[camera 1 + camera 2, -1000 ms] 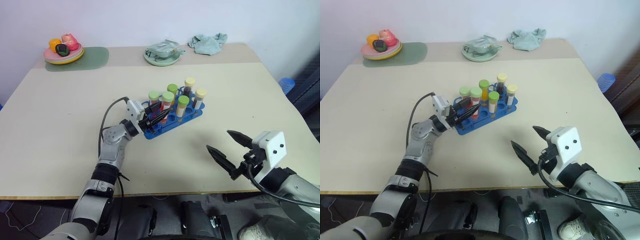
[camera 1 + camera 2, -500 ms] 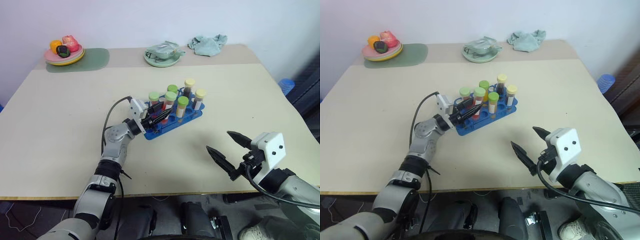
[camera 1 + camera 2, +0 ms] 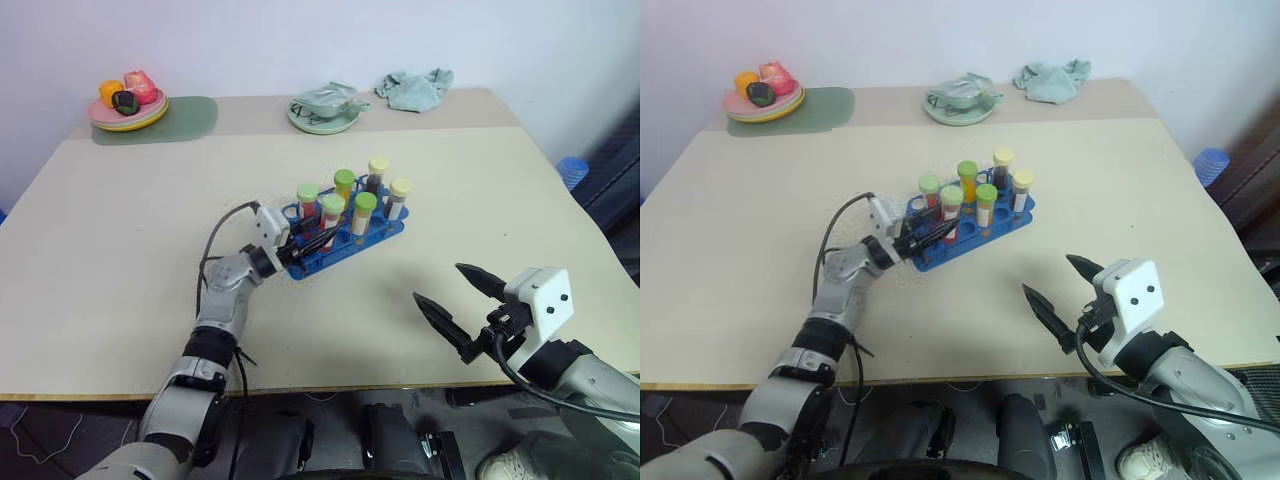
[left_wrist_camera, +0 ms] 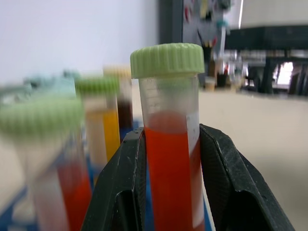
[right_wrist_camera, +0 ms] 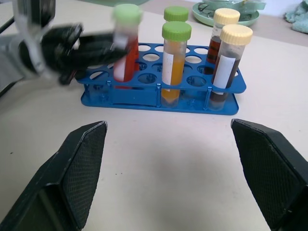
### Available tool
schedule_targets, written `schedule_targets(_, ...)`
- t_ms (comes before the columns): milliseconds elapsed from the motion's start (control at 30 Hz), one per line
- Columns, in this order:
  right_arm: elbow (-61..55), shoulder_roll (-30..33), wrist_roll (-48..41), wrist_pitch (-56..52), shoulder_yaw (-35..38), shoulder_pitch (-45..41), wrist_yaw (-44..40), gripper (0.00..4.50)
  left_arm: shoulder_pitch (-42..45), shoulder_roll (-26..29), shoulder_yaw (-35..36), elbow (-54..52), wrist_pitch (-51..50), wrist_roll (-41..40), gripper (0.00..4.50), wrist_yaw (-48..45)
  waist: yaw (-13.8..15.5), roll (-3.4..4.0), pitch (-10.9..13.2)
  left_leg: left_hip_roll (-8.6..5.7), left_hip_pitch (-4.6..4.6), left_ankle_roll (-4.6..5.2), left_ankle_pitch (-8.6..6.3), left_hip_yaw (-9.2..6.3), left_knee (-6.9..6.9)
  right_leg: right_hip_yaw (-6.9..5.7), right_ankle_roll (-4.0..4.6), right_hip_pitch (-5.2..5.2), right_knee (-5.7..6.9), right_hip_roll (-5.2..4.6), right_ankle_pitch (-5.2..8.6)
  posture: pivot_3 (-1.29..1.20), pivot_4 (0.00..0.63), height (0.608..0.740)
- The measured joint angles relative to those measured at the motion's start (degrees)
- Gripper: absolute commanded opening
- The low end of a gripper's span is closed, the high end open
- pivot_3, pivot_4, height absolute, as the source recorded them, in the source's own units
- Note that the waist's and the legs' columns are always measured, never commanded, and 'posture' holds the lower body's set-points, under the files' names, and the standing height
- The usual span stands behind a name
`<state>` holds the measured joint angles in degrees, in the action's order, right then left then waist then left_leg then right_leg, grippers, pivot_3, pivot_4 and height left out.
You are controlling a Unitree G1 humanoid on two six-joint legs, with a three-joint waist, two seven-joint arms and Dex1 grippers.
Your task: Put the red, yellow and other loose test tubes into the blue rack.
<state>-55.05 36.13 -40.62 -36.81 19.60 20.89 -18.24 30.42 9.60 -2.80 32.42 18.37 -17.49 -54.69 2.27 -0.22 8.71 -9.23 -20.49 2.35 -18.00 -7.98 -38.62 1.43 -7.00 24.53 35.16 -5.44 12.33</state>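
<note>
The red test tube (image 4: pixel 169 159), green-capped with a white label, stands upright between the two black fingers (image 4: pixel 122 187) of the left gripper (image 3: pixel 306 238), which is clamped on its body below the cap. In the head views it sits over the near left end of the blue rack (image 3: pixel 345 249), its lower end down among the holes there. Five more capped tubes stand in the rack: a red one, two yellow-orange ones (image 5: pixel 173 65) with green caps, and two dark brown ones (image 5: pixel 225 65) with cream caps. The right gripper (image 3: pixel 458 308) hangs near the table's front edge, well apart from the rack, fingers spread wide and holding nothing.
</note>
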Motion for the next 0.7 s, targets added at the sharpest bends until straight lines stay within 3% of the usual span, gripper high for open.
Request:
schedule_targets(67,0.0,0.0,-0.1,0.0,0.0,-0.8,0.0,4.23,-0.1,0.3,0.2,-0.7,-1.0,0.0,2.39,0.0,0.0,0.0,0.0,0.0,-0.01,0.0,0.0,0.0,0.01,0.0,0.0,0.0,-0.02,0.0,0.0,0.0,0.15,0.74)
schedule_targets(200,0.1,0.2,-0.3,-0.4,0.0,-1.9,-0.1,4.23,-0.4,0.9,1.3,-1.8,-3.1,-0.3,4.38,0.4,0.1,-0.02,0.0,0.0,-0.02,-0.06,0.03,0.0,0.12,0.0,-0.01,0.03,-0.09,-0.01,0.01,0.0,0.15,0.74)
schedule_targets(433,0.2,0.5,-0.7,-0.7,0.0,-2.2,-0.3,4.23,-1.6,2.3,1.5,-10.3,-7.9,-1.1,4.45,1.3,0.0,-0.18,0.1,0.0,-0.01,-0.33,0.19,0.0,0.42,0.01,-0.01,0.12,-0.2,-0.04,0.02,0.0,0.15,0.74)
schedule_targets(700,2.6,1.5,-0.7,-0.7,0.8,-1.0,-4.0,4.23,-9.3,11.9,1.6,-24.8,-18.2,-1.5,4.45,0.5,0.2,-0.17,0.2,-0.01,-0.02,-0.35,0.2,0.0,0.46,0.01,-0.01,0.12,-0.2,-0.04,0.03,0.0,0.15,0.74)
